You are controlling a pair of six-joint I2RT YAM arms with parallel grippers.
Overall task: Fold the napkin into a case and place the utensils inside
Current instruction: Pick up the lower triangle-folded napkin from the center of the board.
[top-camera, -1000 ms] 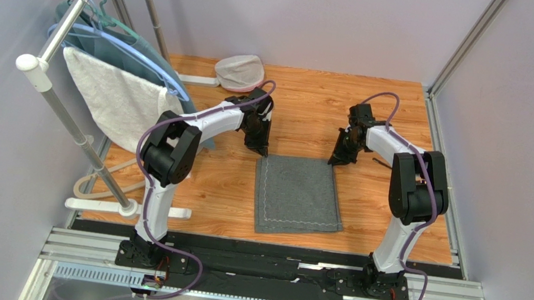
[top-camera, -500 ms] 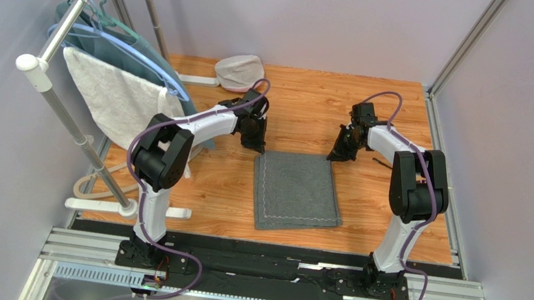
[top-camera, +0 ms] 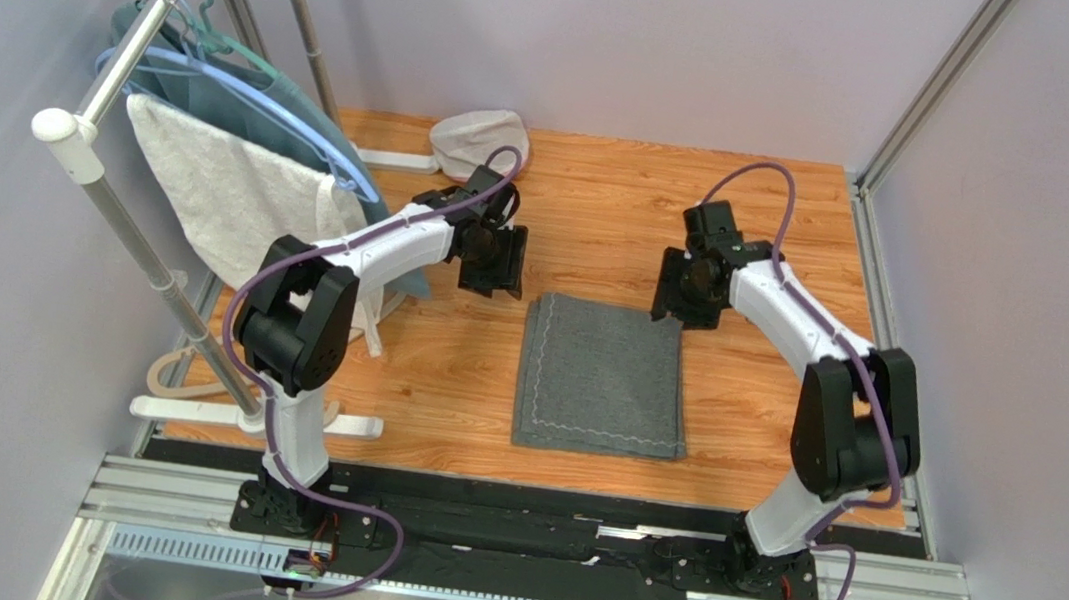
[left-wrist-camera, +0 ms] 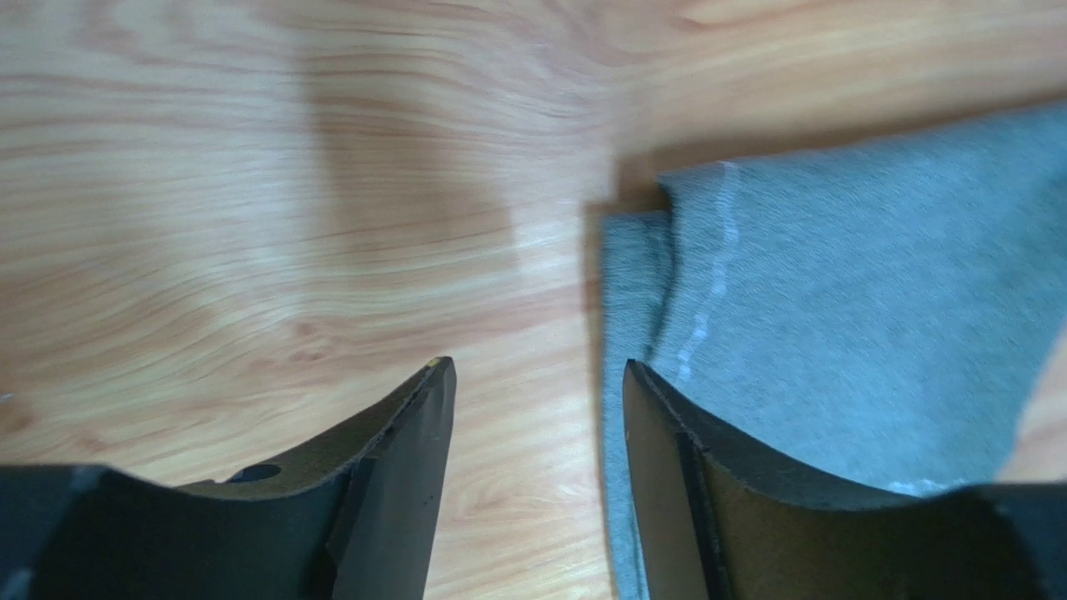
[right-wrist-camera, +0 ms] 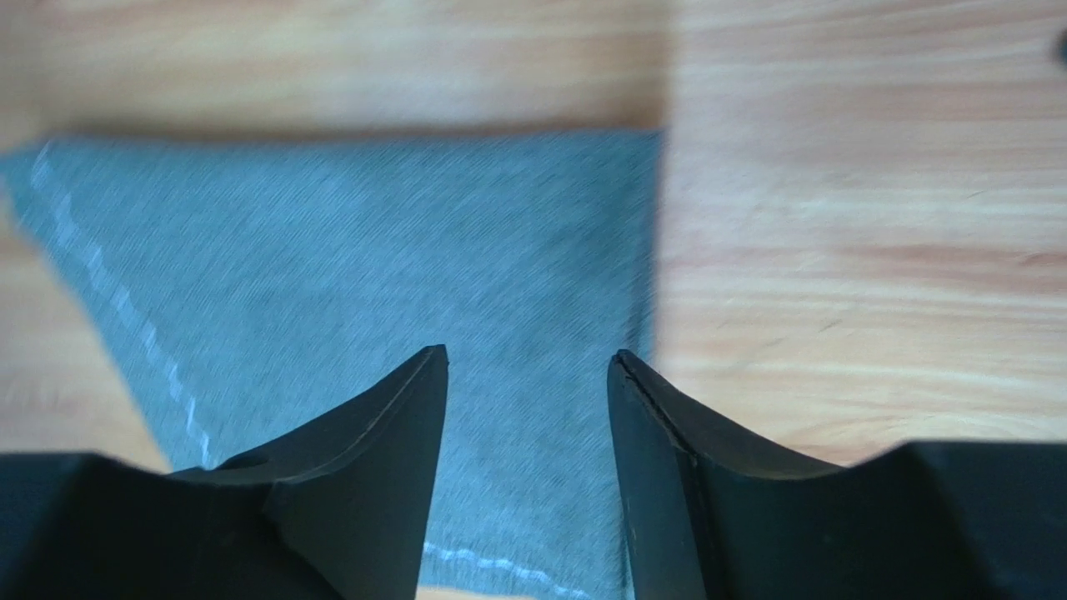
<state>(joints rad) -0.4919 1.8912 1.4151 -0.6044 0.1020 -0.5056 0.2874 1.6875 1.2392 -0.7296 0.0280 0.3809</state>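
While both pairs of fingers are seen spread wide with nothing between them, the left gripper (left-wrist-camera: 532,369) is held over bare wood just left of the napkin's (top-camera: 600,376) far left corner. The right gripper (right-wrist-camera: 526,356) is held above its far right corner. The napkin is laid flat on the table (top-camera: 613,196), its shape about square.
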